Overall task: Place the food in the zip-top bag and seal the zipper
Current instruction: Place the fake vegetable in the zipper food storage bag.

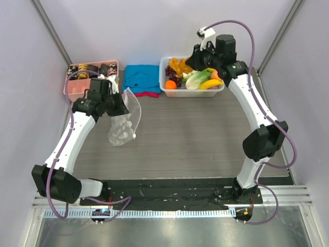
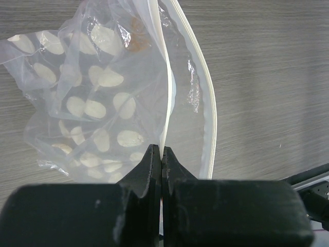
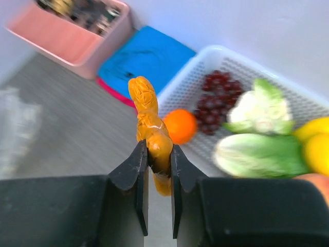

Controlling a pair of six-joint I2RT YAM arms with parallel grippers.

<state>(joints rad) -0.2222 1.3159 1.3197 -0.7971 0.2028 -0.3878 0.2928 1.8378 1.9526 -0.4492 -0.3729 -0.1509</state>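
Note:
The zip-top bag, clear with white oval dots, hangs from my left gripper with its bottom on the table. In the left wrist view my left gripper is shut on one lip of the bag at the zipper. The other lip bows away, so the mouth gapes. My right gripper is shut on the orange knobbly piece and holds it above the left end of the white basket. The orange fruit, lettuce and yellow fruit lie in the basket.
A pink tray with dark snack pieces stands at the back left. A blue cloth lies between it and the basket. Dark grapes and a pale cabbage are also in the basket. Walls close in on three sides.

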